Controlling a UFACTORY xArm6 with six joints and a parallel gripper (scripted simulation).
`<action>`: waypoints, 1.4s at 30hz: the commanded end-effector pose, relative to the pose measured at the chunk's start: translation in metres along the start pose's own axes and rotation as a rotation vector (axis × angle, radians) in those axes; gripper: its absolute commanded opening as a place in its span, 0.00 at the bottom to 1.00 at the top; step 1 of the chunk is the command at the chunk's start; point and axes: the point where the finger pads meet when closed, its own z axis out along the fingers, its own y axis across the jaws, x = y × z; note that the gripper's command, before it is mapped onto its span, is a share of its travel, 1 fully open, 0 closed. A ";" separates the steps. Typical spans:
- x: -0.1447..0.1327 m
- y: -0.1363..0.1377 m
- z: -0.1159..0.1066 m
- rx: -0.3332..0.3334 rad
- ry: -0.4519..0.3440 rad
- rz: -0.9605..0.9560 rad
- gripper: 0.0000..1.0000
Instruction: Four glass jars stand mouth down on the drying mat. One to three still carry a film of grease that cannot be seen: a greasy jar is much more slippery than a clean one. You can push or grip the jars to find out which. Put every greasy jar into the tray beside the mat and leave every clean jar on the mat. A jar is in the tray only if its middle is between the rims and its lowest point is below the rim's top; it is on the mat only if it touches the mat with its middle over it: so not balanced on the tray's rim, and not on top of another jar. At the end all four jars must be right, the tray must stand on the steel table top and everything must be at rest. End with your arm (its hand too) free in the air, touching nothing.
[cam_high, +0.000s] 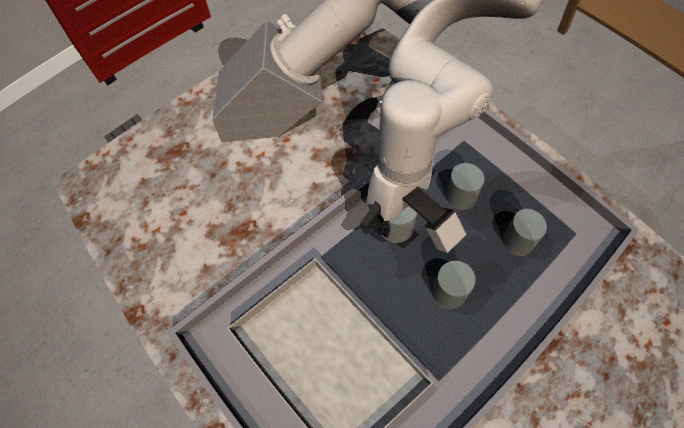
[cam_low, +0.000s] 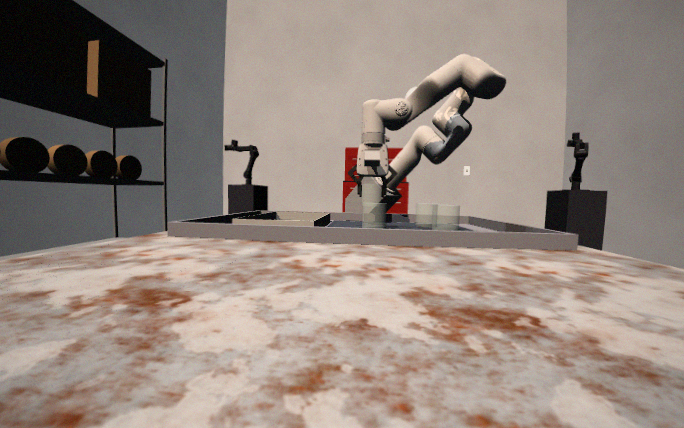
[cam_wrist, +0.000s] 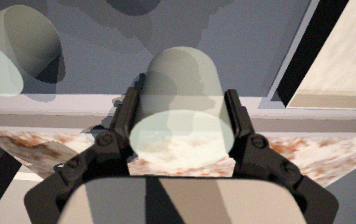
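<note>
The fingers clamp a jar (cam_wrist: 181, 107) above the mat (cam_high: 398, 282).

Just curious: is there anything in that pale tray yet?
No, the tray shows only its pale bottom; all four jars are over the dark mat.

Even soft light, arm (cam_high: 406, 136) shadow dark across the mat (cam_high: 383, 282), coarse pixelated edges, no glare

My gripper (cam_high: 398, 218) is closed on a jar (cam_high: 403, 225) at the drying mat (cam_high: 383, 282) edge. Open mat lies toward the tray (cam_high: 330, 343). One jar (cam_high: 455, 284) stands near that path; two others (cam_high: 466, 184) (cam_high: 527, 230) stand well apart behind.
</note>
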 end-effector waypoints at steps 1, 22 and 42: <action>0.001 0.000 -0.015 -0.001 0.002 -0.001 0.00; 0.001 0.000 -0.066 -0.001 0.002 -0.001 0.00; 0.018 0.047 -0.074 -0.001 0.002 -0.001 0.00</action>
